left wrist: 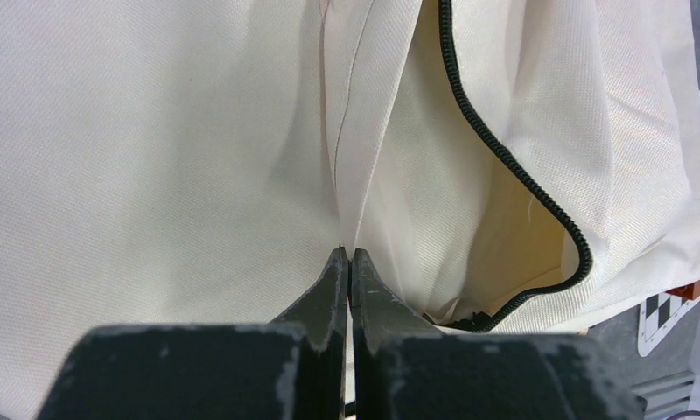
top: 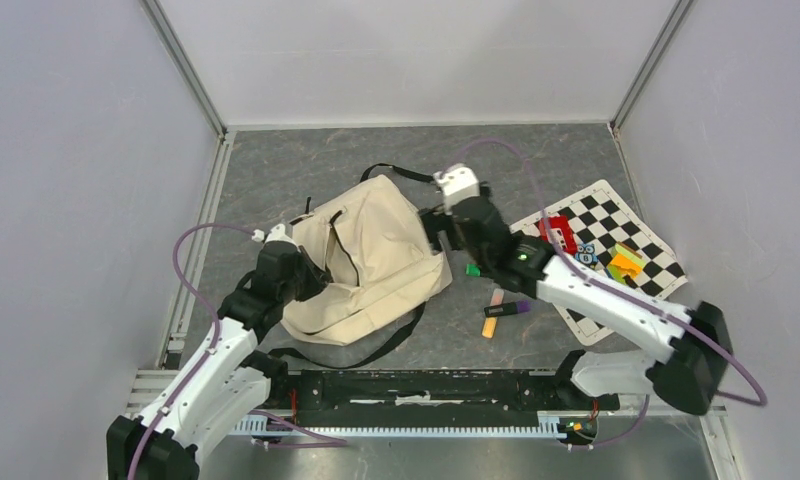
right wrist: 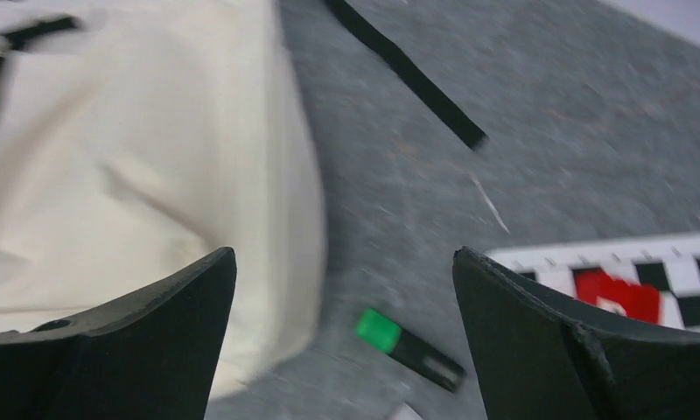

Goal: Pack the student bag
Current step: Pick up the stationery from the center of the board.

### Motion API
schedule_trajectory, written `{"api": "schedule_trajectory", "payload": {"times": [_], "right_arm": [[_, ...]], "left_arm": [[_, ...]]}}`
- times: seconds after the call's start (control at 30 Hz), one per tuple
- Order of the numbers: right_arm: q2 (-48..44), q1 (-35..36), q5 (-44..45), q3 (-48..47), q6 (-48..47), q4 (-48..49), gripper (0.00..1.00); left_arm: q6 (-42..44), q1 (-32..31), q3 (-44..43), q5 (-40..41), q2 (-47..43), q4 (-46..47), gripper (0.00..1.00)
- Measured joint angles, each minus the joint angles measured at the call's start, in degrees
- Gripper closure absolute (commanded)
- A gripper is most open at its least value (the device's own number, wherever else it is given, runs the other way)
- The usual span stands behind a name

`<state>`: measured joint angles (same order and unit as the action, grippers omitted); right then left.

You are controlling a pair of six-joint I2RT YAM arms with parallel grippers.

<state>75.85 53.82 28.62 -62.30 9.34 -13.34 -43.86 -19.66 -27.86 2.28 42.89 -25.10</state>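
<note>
Lying in the middle of the counter [top: 276, 170], the student bag [top: 386, 250] is seen with bare room behind it. A fold by its zipper edge is pinched by the left gripper [left wrist: 347, 255]. The right gripper [right wrist: 344, 262] is spread wide over the bag's right edge, near a green-capped marker [right wrist: 408, 348].

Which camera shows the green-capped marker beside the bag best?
The right wrist view: the green-capped marker lies close, though blurred. The top external view shows only a small green speck beside the student bag. The left wrist view misses it.
</note>
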Motion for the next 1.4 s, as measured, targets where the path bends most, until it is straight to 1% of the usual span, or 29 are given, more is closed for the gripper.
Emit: {"api": "schedule_trajectory", "payload": {"times": [0.07,0.2,0.33,0.43,0.53,0.7,0.83,0.97,1.17,1.3,1.4], "right_arm": [[-5.9,-4.98,-1.42,5.55,-0.17,-1.92,0.02],[-12.68,-13.75,-6.56,14.29,-1.88,-4.35,0.02],[-12.52,-23.08,-14.69,20.94,-4.48,-5.22,0.02],[-10.08,-28.06,-19.45,24.7,-6.01,-5.33,0.02],[-7.89,-29.03,-22.23,26.77,-6.86,-4.28,0.02],[-3.21,-29.09,-25.68,26.93,-8.74,0.0,0.02],[-0.31,-29.09,-27.06,26.88,-11.52,1.68,0.02],[1.49,-29.09,-28.68,26.88,-13.46,2.95,0.04],[4.81,-29.09,-30.36,26.21,-14.78,3.89,0.11],[5.97,-29.07,-30.42,25.53,-14.84,4.7,0.19],[6.69,-29.07,-30.58,24.98,-14.8,4.96,0.31]], "left_arm": [[1.11,0.13,-0.42,-0.2,0.11,-0.57,0.98],[2.86,0.68,-0.7,-0.9,0.09,-1.53,0.98],[3.02,1.27,-0.96,-1.05,0.09,-2.6,0.98],[3.04,2.43,-2.78,-0.98,-0.35,-4.94,0.98],[3.63,4.42,-6.38,-0.81,-0.85,-8.04,0.98],[6.82,8.48,-12.74,1.79,-0.72,-13.29,0.98],[9.07,10.69,-14.19,5.77,-1.66,-16.76,0.98],[9.92,11.41,-14.19,8.11,-3.96,-18.8,0.98],[10.73,11.58,-14.19,8.09,-4.42,-19.32,0.98],[11.45,11.58,-14.05,7.43,-4.5,-19.12,0.98],[12.48,11.61,-13.99,6.64,-4.48,-18.95,0.98]]}}
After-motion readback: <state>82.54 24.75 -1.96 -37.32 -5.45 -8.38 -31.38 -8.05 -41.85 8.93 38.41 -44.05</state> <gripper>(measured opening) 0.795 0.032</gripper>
